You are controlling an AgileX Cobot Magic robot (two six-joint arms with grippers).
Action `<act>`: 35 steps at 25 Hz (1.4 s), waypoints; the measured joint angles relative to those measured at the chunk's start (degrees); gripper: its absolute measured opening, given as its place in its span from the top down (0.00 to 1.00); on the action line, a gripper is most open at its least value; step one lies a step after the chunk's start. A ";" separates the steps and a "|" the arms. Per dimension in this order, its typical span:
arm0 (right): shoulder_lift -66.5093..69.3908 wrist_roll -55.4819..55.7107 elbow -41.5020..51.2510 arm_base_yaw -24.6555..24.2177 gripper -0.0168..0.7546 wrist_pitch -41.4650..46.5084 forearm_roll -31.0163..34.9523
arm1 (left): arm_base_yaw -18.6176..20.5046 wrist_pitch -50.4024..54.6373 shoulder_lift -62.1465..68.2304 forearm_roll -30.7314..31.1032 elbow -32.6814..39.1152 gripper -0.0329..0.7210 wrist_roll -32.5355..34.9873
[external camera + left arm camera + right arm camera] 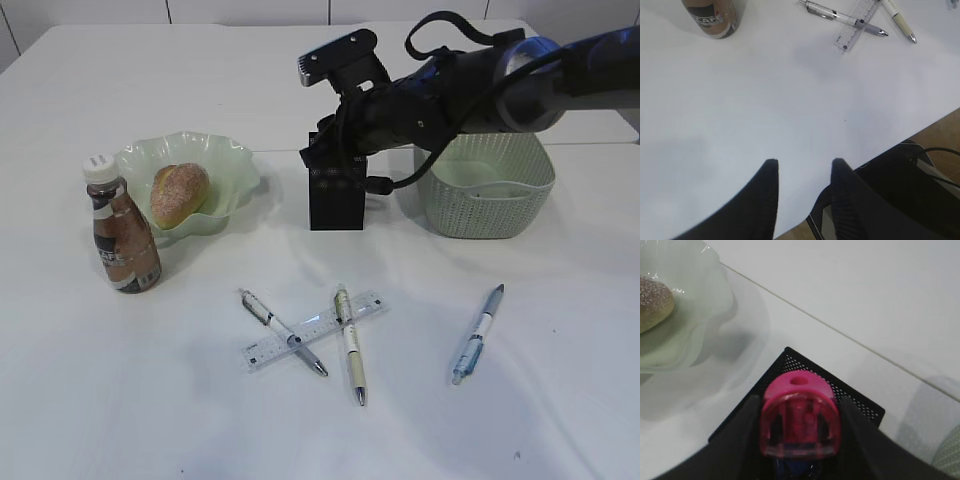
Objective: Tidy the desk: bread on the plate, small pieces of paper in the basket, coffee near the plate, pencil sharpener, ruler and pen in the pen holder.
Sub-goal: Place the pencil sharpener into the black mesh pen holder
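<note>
My right gripper [798, 402] is shut on a pink pencil sharpener [799, 390], held just above the open top of the black mesh pen holder [337, 205]. The bread [180, 193] lies in the green ruffled plate [230, 165], and the coffee [122, 240] stands upright just left of it. A clear ruler [315, 330] lies on the desk [560, 400] with two pens [283, 333] crossing it; a blue pen [478, 333] lies further right. My left gripper [805, 165] hangs open and empty over the desk's near edge. No small pieces of paper show.
The green woven basket [490, 195] stands right of the pen holder, under my right arm. The desk's front edge and dark equipment [910, 190] below it show in the left wrist view. A seam [280, 150] crosses the desk behind the plate.
</note>
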 joint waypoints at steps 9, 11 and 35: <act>0.00 0.00 0.00 0.00 0.49 -0.57 -0.36 | 0.00 0.00 0.00 0.00 0.00 0.64 0.00; 0.00 0.00 0.00 0.00 0.48 -0.61 -0.36 | 0.00 0.00 0.00 0.00 0.00 0.64 0.00; 0.00 0.00 0.00 0.00 0.36 -2.37 -0.96 | 0.00 0.00 0.00 0.00 0.00 0.64 0.00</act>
